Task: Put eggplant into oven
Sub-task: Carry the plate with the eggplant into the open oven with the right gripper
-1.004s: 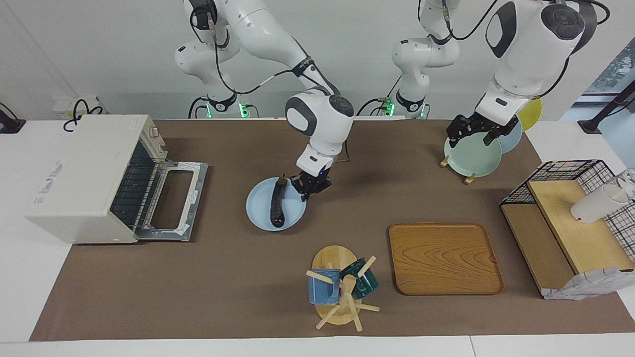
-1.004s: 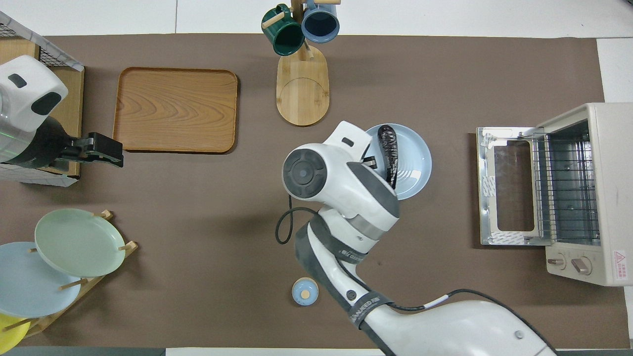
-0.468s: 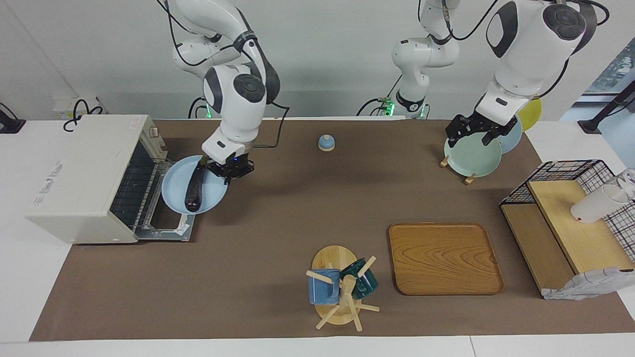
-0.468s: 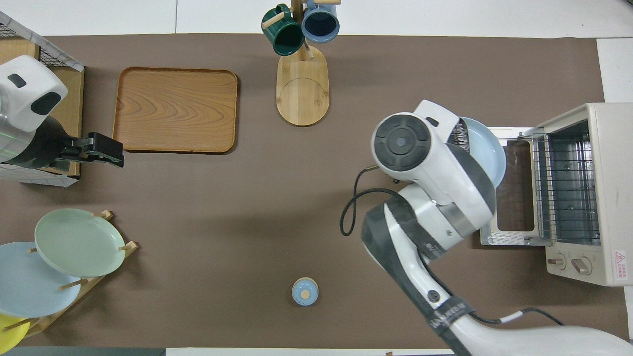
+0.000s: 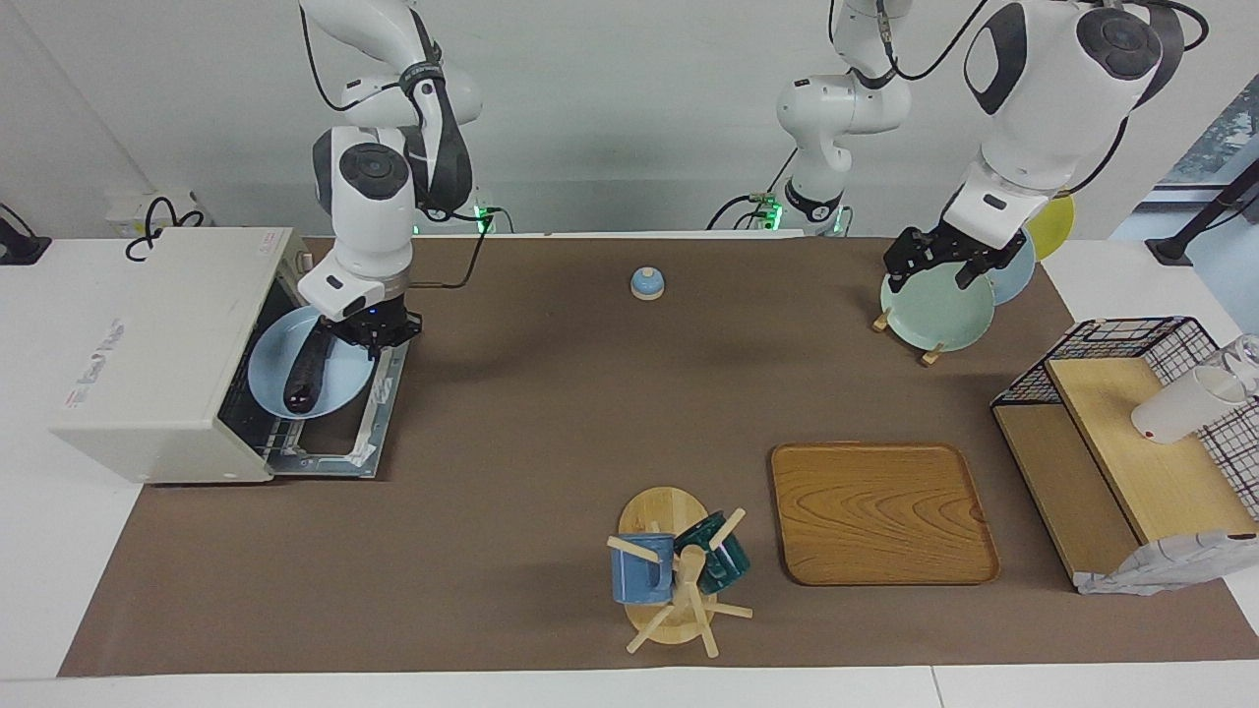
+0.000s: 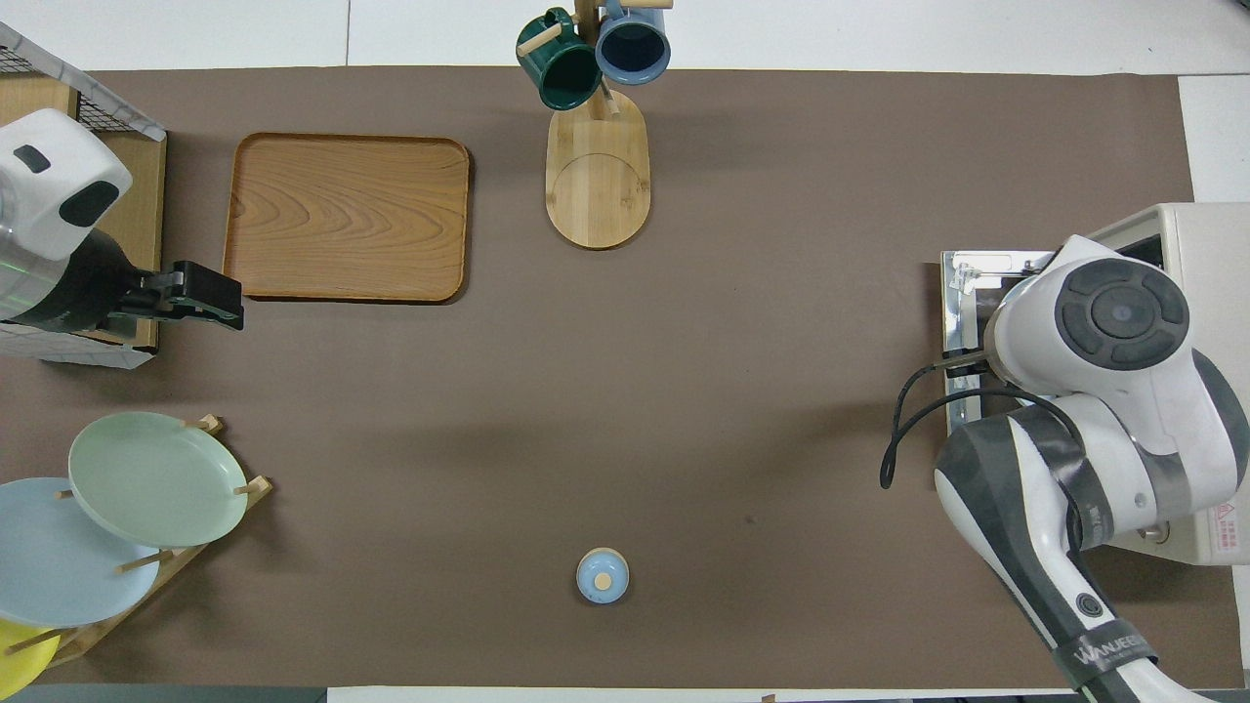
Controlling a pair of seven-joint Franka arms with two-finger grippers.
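Observation:
The dark purple eggplant (image 5: 306, 372) lies on a light blue plate (image 5: 346, 382). My right gripper (image 5: 371, 330) is shut on the plate's rim and holds it over the open drop-down door (image 5: 364, 433) of the off-white oven (image 5: 148, 344). The plate's leading edge is in the oven's mouth. In the overhead view my right arm hides the plate and the eggplant; only the oven (image 6: 1206, 234) and its door (image 6: 962, 293) show. My left gripper (image 5: 941, 258) waits over the table between the plate rack and the wooden tray, at the left arm's end, and it also shows in the overhead view (image 6: 210, 293).
A green plate (image 5: 934, 313) stands in the rack. A small blue knobbed lid (image 5: 646, 283) sits near the robots. A wooden tray (image 5: 880, 511), a mug tree with two mugs (image 5: 679, 575) and a wire-mesh wooden shelf (image 5: 1131, 442) with a white cup (image 5: 1185, 403) lie farther out.
My right gripper has carried the plate with the eggplant from the table's middle to the oven, now with the plate's edge inside the mouth. The left arm has not moved.

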